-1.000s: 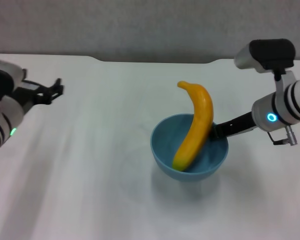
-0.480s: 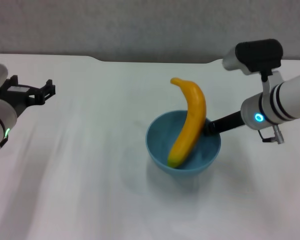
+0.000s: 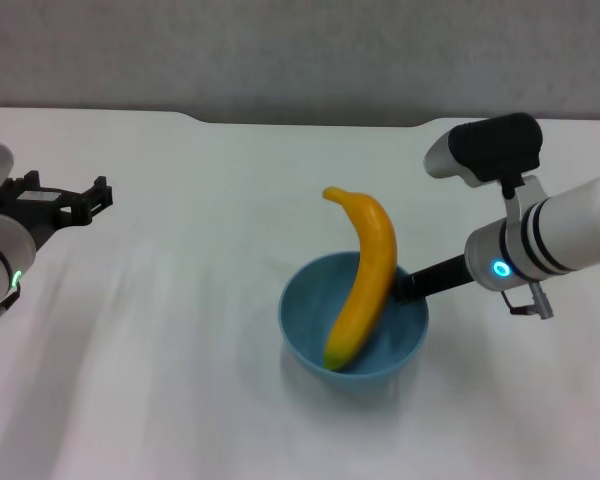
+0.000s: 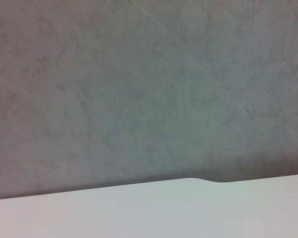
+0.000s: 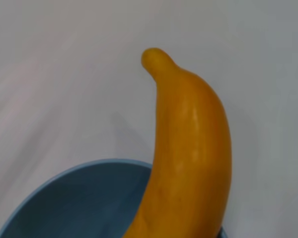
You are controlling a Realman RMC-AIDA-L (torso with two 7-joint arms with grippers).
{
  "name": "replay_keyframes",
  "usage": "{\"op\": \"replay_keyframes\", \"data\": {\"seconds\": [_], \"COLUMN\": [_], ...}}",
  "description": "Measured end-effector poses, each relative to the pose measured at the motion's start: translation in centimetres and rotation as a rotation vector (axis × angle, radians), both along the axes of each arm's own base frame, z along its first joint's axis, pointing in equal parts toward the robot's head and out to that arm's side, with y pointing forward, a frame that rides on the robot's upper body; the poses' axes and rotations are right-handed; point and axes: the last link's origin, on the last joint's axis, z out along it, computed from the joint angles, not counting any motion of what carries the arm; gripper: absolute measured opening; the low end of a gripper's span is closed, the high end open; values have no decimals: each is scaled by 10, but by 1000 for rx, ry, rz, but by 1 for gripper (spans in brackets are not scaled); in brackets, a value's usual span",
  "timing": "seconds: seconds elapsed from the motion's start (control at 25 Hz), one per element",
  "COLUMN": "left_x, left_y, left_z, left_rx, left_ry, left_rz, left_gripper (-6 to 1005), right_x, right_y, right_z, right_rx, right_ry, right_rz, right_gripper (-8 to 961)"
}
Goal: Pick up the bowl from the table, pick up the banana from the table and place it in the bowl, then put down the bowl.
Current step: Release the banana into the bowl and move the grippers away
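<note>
The light-blue bowl is near the middle of the white table. The yellow banana stands in it, with its lower end inside and its upper end leaning out over the far rim. My right gripper is shut on the bowl's right rim. I cannot tell whether the bowl rests on the table or hangs just above it. The right wrist view shows the banana and the bowl's inside from close by. My left gripper is open and empty, over the table's far left.
The table's far edge has a shallow notch with a grey wall behind it. The left wrist view shows only that wall and the table's edge.
My right arm has moved the bowl, with the banana in it, to the left and nearer to me. My left gripper has drawn back a little to the left.
</note>
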Motion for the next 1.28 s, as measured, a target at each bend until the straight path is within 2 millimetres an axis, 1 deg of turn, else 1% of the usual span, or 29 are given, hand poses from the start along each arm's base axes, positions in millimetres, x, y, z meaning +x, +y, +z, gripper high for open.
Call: {"op": "replay_keyframes", "data": {"seconds": [0.24, 0.48, 0.96, 1.12, 1.28], "left_x": [-1, 0, -2, -5, -8], "left_y": [-1, -2, -3, -4, -7], "left_z": [-1, -4, -2, -4, -4], "left_rx": [-1, -11, -3, -9, -11], "left_ry": [-5, -45, -72, -71, -74], "left_rz": [4, -8, -2, 3, 7], "left_gripper": [896, 896, 895, 895, 895], "right_x": [4, 16, 18, 20, 17], "right_y": [-3, -7, -6, -9, -12], "right_z": [-1, 1, 3, 7, 12], "right_rx": [-2, 20, 20, 38, 64], "right_ry": [2, 5, -5, 7, 33], "right_rz": [-6, -25, -4, 17, 52], "right_gripper": [34, 33, 33, 136, 264]}}
